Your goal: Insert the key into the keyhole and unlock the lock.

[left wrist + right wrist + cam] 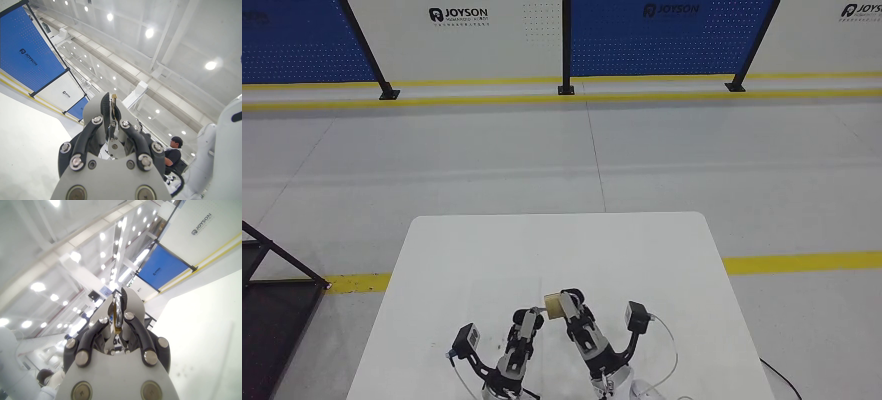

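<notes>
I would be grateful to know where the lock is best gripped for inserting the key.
Probably across its flat faces, from the robot's side, as the right gripper pinches the lock now: the brass body juts toward the left gripper, which holds the key.

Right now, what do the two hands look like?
Both match: left hand and right hand have a light grey base plate, black curved link bars on silver bolts, grey fingers with black ribbed pads, two brass-coloured round inserts. In the top view a black box sits beside the right wrist, a white cable looping from it.
</notes>
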Available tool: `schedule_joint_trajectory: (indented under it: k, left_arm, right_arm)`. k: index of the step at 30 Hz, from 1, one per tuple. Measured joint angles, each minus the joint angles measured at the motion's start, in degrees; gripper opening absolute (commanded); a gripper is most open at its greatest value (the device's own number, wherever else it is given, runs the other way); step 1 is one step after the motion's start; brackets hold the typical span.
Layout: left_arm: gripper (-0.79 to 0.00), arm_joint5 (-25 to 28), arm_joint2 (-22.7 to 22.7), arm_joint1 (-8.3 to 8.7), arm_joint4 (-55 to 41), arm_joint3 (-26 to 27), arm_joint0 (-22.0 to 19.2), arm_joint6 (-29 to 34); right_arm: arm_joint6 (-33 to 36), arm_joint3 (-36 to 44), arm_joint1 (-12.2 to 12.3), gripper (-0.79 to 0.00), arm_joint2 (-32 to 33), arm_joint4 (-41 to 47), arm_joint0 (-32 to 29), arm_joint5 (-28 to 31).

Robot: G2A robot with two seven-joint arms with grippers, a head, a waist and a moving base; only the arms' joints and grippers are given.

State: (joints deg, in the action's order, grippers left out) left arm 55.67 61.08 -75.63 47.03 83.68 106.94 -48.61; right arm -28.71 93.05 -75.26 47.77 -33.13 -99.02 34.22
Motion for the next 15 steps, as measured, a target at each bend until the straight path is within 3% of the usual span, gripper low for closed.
schedule_joint_trajectory:
  k: [15]
  left_arm:
    - [-0.785,-2.5,0.9,-0.06,6.1,0.2,0.2,0.0]
  right_arm:
    - [1.7,0.3,0.1,-0.785,0.0,-0.4,-0.1,-0.8]
